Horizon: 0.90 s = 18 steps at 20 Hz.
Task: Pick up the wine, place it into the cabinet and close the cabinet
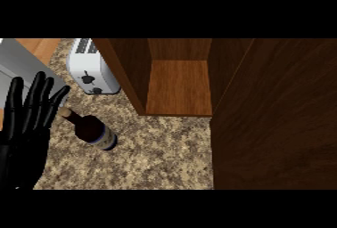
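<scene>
My left hand (26,120) shows at the far left, palm flat and fingers (41,91) straight and spread, pointing up the view; it holds nothing and rests there. Just to its right the wine (92,131) stands on the speckled table (158,156), seen from above so that its corked neck leans toward my fingertips and its dark body ends in a blue-and-white label band. The cork looks tan, the glass nearly black. Beyond it, further up the view, a white toaster (93,67) sits against the cabinet's side. Further right is the cabinet (178,84), its inside a bare wooden shelf, and the open door (276,116) fills the right side as a broad dark panel. My right hand is not in view, so I cannot tell how its fingers are. The step I judge to be in hand is the pickup, not yet begun. To do it well I would curl round the body of the wine below the neck, where it is widest, keep it upright while lifting, carry it clear of the cabinet's near wall, and set it well inside the shelf so the door can swing shut without catching it.
</scene>
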{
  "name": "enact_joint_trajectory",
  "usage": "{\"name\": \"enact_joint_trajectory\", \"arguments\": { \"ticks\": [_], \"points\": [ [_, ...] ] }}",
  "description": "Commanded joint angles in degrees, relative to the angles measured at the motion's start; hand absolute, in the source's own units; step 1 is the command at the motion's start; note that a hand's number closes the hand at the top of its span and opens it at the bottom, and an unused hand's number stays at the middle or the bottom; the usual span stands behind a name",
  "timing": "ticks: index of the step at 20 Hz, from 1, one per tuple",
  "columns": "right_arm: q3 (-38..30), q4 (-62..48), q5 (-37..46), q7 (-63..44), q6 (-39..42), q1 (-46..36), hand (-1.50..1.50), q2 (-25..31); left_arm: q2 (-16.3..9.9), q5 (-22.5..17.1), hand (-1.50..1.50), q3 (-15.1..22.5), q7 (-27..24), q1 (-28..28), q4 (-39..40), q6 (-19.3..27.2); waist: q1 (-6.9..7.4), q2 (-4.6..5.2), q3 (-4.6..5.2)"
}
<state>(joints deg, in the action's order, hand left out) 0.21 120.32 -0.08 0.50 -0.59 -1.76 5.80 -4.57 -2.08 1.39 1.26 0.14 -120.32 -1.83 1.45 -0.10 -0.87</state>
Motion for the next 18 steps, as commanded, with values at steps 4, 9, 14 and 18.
{"name": "enact_joint_trajectory", "arguments": {
  "ticks": [4,9,14,18],
  "points": [
    [1.11,2.62,-3.01,-1.47,3.04,2.79,-1.5,0.79,4.44,21.49,-1.5,0.82,1.67,-1.41,3.14,21.32,-2.38,0.1,0.65],
    [7.03,3.38,-9.37,-5.59,11.0,6.82,-1.5,2.9,4.53,17.54,-1.5,4.69,7.28,-6.56,9.2,42.05,-4.03,0.4,0.84],
    [7.64,10.31,-11.77,-10.05,10.7,10.32,-1.5,3.36,4.55,28.05,-1.5,18.1,15.64,-16.26,16.3,60.42,-3.92,0.02,0.74],
    [6.36,14.73,-13.62,-16.01,10.47,9.28,-1.5,5.45,4.56,32.15,-1.5,25.14,22.52,-24.9,25.51,70.66,-3.63,0.1,0.77]
  ]
}}
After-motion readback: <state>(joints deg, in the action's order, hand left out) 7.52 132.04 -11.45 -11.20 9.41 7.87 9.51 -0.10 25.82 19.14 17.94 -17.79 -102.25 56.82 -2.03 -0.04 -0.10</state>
